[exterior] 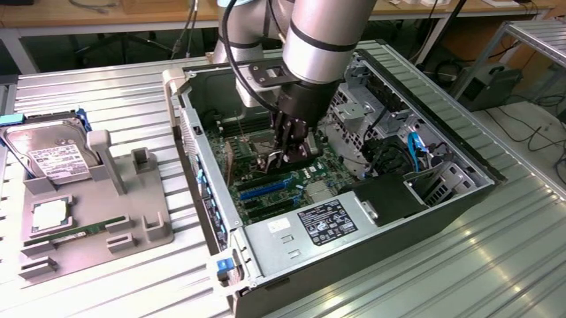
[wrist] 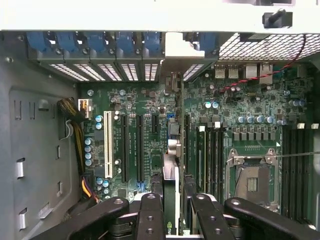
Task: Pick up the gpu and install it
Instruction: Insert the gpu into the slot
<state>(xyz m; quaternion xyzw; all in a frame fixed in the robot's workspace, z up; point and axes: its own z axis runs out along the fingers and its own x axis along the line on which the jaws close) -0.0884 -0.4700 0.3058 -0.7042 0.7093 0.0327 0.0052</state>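
Note:
The gpu [wrist: 170,172] is a slim dark card standing on edge. It hangs over the motherboard [wrist: 150,107] inside the open computer case [exterior: 460,199]. My gripper [wrist: 172,202] is shut on it, one black finger [wrist: 150,212] on each side. The card's silvery bracket end [wrist: 175,82] points toward the blue-clipped rear slot openings [wrist: 130,70]. It lines up with the black expansion slots [wrist: 140,147] beside the memory slots. In the exterior view the gripper [exterior: 290,158] reaches down into the middle of the case, the dark gpu [exterior: 299,159] between its fingers. Whether the card touches a slot I cannot tell.
A grey parts tray [exterior: 132,225] lies at the exterior view's left with a hard drive [exterior: 53,156], a processor [exterior: 53,215] and a green memory stick [exterior: 75,232]. In the case are the power supply [exterior: 327,222], drive cage [exterior: 362,112], CPU socket [wrist: 252,182] and loose cables [wrist: 75,135].

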